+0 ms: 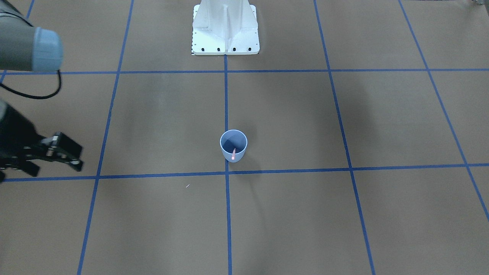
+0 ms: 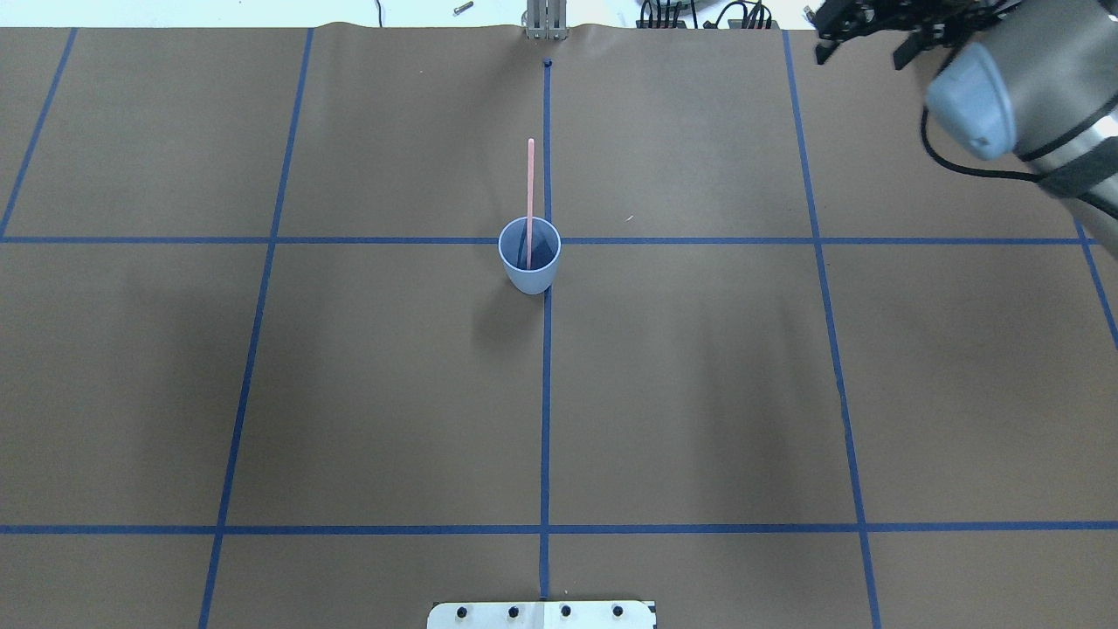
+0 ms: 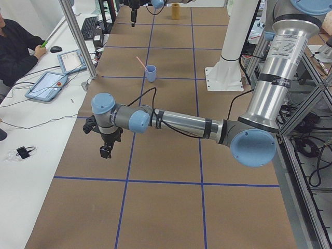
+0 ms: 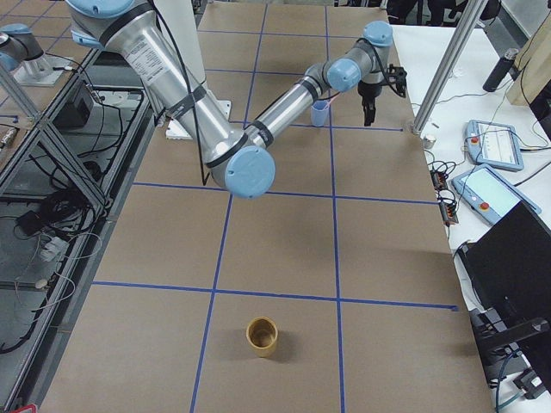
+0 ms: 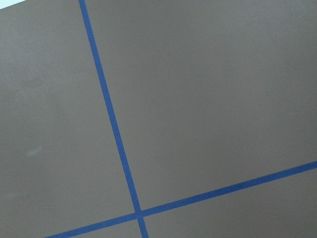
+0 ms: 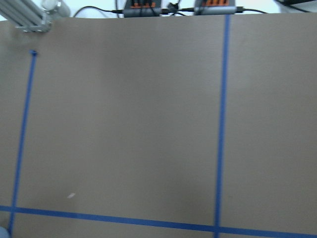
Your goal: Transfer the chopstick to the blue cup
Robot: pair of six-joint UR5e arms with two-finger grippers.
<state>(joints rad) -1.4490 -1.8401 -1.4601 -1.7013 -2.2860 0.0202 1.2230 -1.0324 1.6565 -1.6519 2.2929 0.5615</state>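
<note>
The pale blue cup (image 2: 529,273) stands upright near the table's middle, on the centre tape line. It also shows in the front view (image 1: 238,156) and both side views (image 3: 151,74) (image 4: 319,114). One pale pink chopstick (image 2: 530,188) stands inside it, leaning on the far rim, and also shows in the front view (image 1: 233,153). My right gripper (image 2: 860,48) is open and empty, raised at the far right corner, well away from the cup (image 1: 57,162). My left gripper (image 3: 105,152) hangs over the table's left end; it is open.
A tan cup (image 4: 262,335) stands far off at the table's right end. The white robot base (image 1: 225,30) sits at the near edge. An aluminium post (image 3: 78,39), tablets and a seated operator (image 3: 15,46) are along the far side. Wrist views show mostly brown table and blue tape.
</note>
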